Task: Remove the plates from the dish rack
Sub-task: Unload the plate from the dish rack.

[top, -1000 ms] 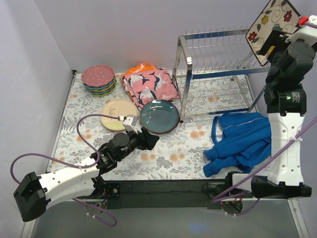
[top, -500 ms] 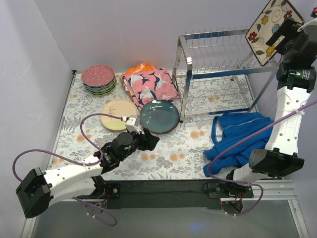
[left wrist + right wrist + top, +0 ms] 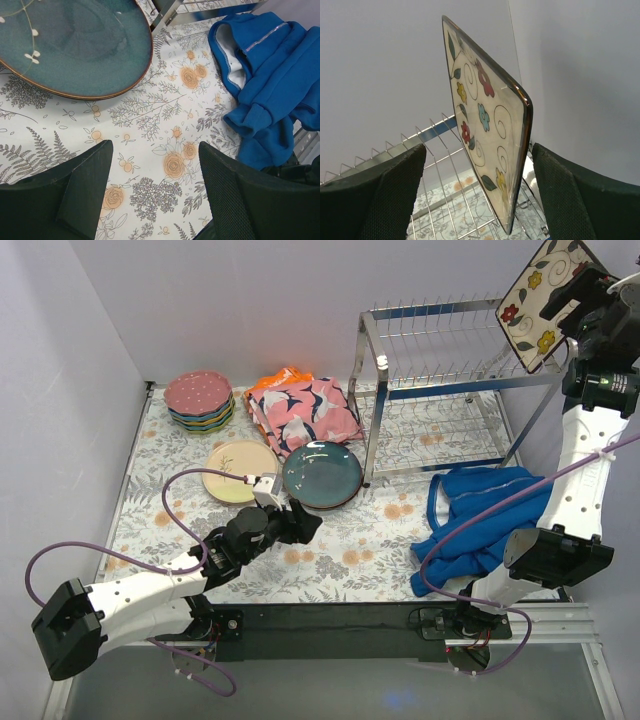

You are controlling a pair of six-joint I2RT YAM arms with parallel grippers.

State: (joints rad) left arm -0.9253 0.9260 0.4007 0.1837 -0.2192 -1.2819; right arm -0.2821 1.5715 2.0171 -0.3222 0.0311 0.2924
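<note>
The square cream floral plate (image 3: 545,295) (image 3: 487,125) stands tilted on edge at the right end of the chrome dish rack's (image 3: 440,390) (image 3: 435,165) top tier. My right gripper (image 3: 582,295) (image 3: 479,150) is open and straddles the plate, which sits nearer the right finger with a gap on each side. My left gripper (image 3: 305,523) (image 3: 155,150) is open and empty, low over the flowered tablecloth just in front of the dark teal plate (image 3: 322,474) (image 3: 70,45). A cream plate (image 3: 240,471) lies beside the teal one. A stack of dotted plates (image 3: 199,400) sits at the back left.
A pink bird-print cloth (image 3: 303,410) lies between the plate stack and the rack. A blue garment (image 3: 480,525) (image 3: 270,85) is heaped in front of the rack's right legs. Walls close the left and back sides. The right arm rises past the garment's right side.
The right arm has stretched further up and back, bringing its open fingers around the square plate. The left arm has barely shifted.
</note>
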